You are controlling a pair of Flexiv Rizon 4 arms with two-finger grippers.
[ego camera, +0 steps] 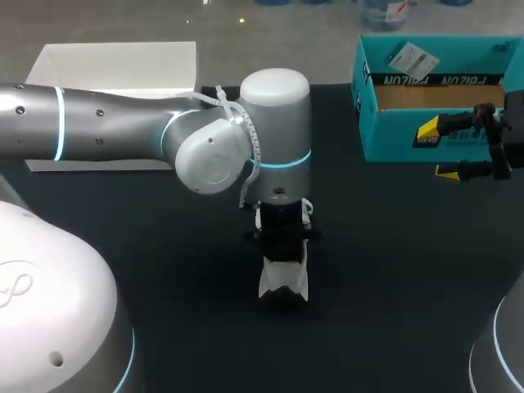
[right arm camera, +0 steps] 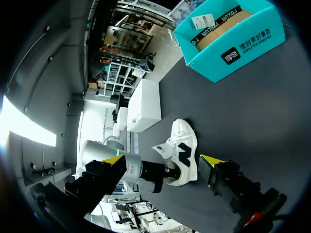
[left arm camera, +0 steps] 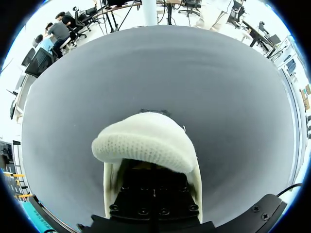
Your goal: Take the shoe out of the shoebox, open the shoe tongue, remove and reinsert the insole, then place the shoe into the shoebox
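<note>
Table (ego camera: 393, 270): dark, matt, flat cloth-like surface.
Shoebox (ego camera: 393, 143): teal cardboard, rectangular, brown inside, standing at the far right of the table.
Shoe (right arm camera: 182, 155): white, with a knitted upper, a smooth thick sole and a black mark on the side; it stood on its sole in the middle of the table, well apart from the shoebox.
Left gripper (ego camera: 283, 237): black, reaching down into the shoe's opening; it was shut.
Right gripper (ego camera: 438, 151): spread wide, holding nothing, just before the shoebox.
</note>
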